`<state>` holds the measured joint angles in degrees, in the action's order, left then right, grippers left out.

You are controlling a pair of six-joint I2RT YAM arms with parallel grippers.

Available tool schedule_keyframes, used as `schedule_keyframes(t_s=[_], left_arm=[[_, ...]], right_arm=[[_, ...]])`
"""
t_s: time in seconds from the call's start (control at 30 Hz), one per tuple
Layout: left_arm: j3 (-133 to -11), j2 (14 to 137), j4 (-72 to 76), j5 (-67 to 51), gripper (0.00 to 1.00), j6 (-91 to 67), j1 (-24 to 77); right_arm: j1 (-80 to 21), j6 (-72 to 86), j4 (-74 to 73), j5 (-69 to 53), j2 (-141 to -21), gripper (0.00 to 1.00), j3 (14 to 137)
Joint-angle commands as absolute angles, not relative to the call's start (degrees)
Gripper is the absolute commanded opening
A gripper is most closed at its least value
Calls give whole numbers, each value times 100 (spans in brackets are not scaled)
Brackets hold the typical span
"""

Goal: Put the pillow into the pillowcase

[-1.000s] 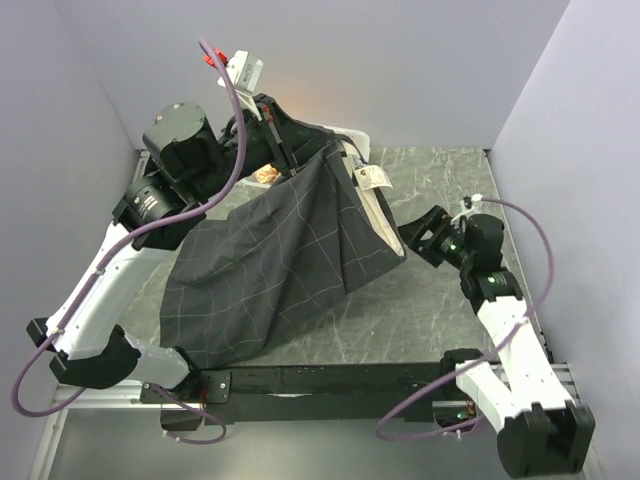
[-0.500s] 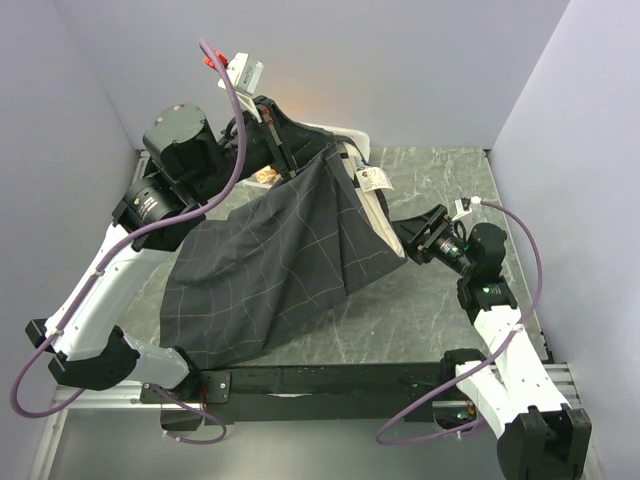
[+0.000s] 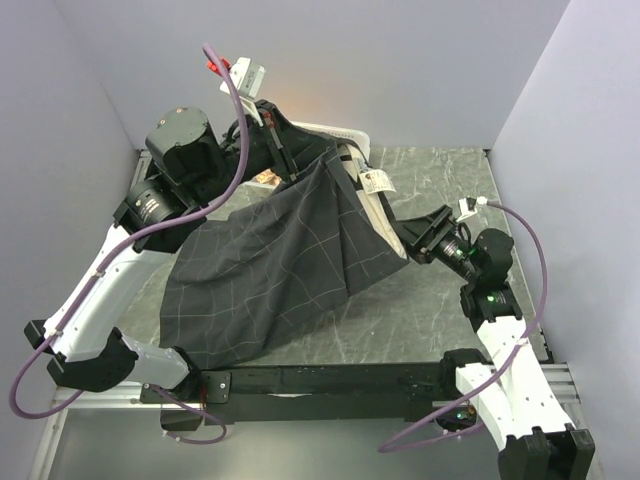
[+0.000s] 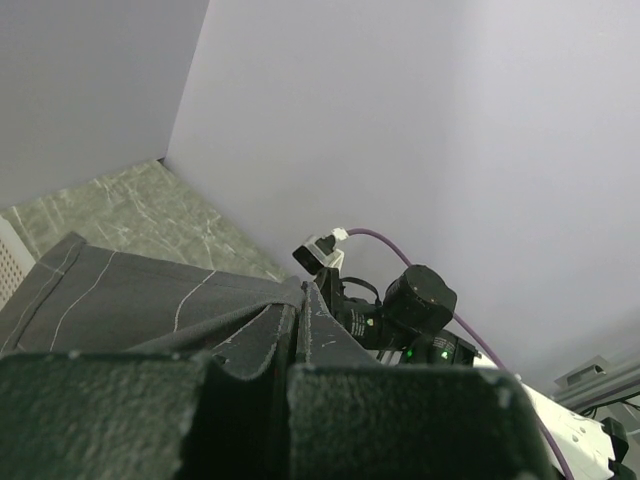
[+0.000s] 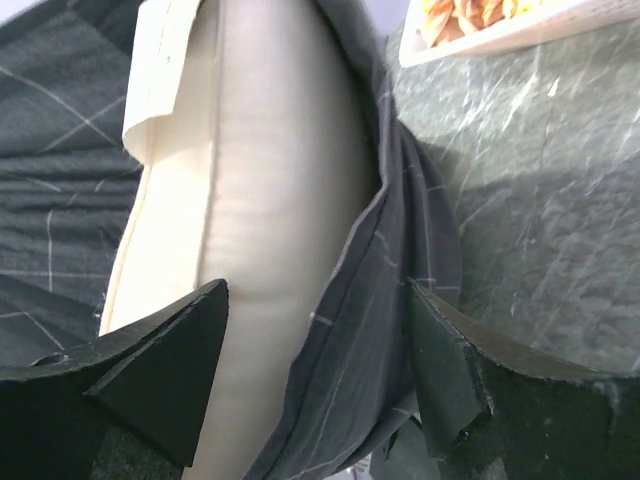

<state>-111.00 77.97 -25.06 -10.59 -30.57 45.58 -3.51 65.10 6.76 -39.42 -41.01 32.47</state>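
**Left pincer clamped on the case, right pincer wide at the pillow's end**

The left pincer (image 3: 272,118) is closed tight on the upper edge of the pillowcase (image 3: 270,260) and holds it raised off the surface (image 3: 440,170). In the left wrist view the dark checked cloth is pinched between the two fingers (image 4: 255,345). The rest of the case hangs down and away from this pincer, and its lower part lies spread on the surface.

The right pincer (image 3: 408,240) stands wide open and grips nothing. In its own view, its fingers (image 5: 175,345) sit on either side of the exposed cream end of the pillow (image 5: 260,180) and a fold of the case's hem. Whether either finger touches them cannot be told.

The pillow (image 3: 374,208) lies mostly inside the case. Only its end and a sewn label show, just ahead of the right pincer.

Compared with a second ago, the right arm has moved closer to the pillow's end and its wrist has turned. The left pincer and the hanging case are nearly unchanged.
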Motion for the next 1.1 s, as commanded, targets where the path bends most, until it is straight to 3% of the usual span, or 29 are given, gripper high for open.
schedule_keyframes(t_s=[0.0,0.03,0.13,0.17,0.3,0.57,0.87,1.07], left_arm=[[-11206,7444,-1784,-1020,2,-2944,4553],[-11197,7444,-1775,-1020,2,-2944,4553],[-11171,7444,-1732,-1037,2,-2979,4553],[-11162,7444,-1723,-1037,2,-2988,4553],[-11250,7409,-1854,-967,2,-2936,4553],[-11277,7146,-2109,-537,4,-2628,4509],[-11021,7101,-2144,-106,6,-2593,4342],[-11617,7426,-2294,-18,9,-2742,4202]], right_arm=[[-885,6417,634,-3833,-3999,76,3568],[-1027,6355,589,-3702,-3973,74,3560],[-1485,6267,501,-3323,-4051,48,3533],[-1511,6258,501,-3279,-4069,32,3533],[-1512,5863,-137,-2928,-4175,10,4110],[-1214,4711,-1915,-2153,-4693,0,6896],[-668,4544,-2742,-2549,-5817,0,10314],[-633,4386,-3295,-2487,-6600,0,12273]])
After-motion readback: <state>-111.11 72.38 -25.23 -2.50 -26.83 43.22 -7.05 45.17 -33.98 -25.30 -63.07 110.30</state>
